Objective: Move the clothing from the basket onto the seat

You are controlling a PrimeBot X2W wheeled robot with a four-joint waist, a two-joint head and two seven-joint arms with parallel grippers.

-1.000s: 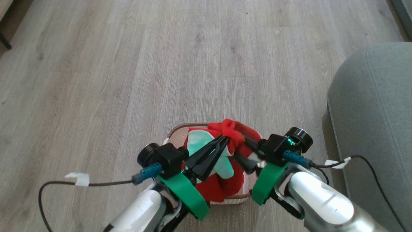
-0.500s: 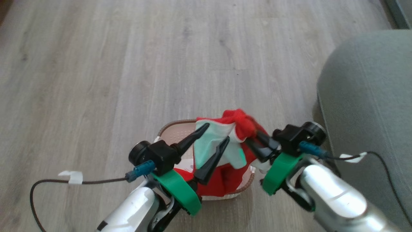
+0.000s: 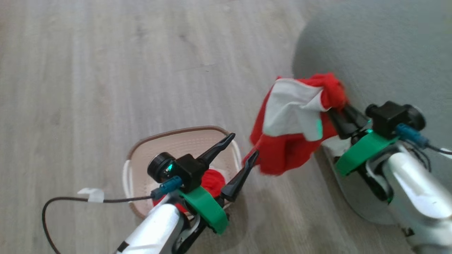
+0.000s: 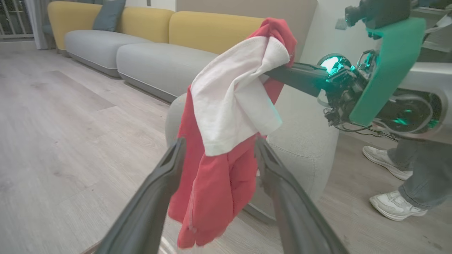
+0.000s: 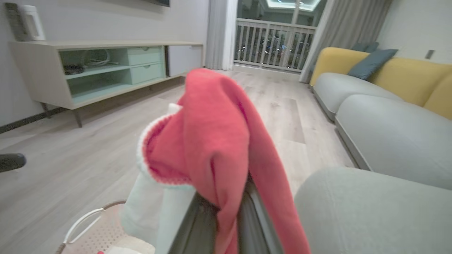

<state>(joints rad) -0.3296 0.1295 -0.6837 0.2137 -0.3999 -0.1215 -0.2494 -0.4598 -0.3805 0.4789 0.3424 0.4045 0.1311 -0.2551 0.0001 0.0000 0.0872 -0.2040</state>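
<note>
While the right tool (image 3: 333, 112) is clamped shut on a bunched fold of a red and white garment (image 3: 293, 120), the cloth hangs free from its tips. It is clear of the basket and over the floor (image 3: 106, 70), just left of the seat. In the right wrist view the red fabric drapes over both fingers, so the pinch itself is hidden, but the fingers lie close together under it.

The left tool (image 3: 243, 145) is spread wide and grips nothing. It hovers over the right side of the basket (image 3: 169, 132). In its own wrist view the hanging garment shows between its two fingers, and I cannot tell whether it brushes them.

From this I judge the first transfer to be partly done. One garment is out of the basket but not yet on the seat (image 3: 370, 53), whose grey-green cushion rises to the right of the held cloth and beyond it. The garment probably needs carrying a little farther right and releasing over the cushion.

The basket sits on the floor at the near left. Inside it lies a second garment (image 3: 212, 180), a lump of red partly hidden behind the left arm, and the rest of the cream bottom looks bare. That piece has yet to be lifted and moved, so more than half the work appears to be left.
</note>
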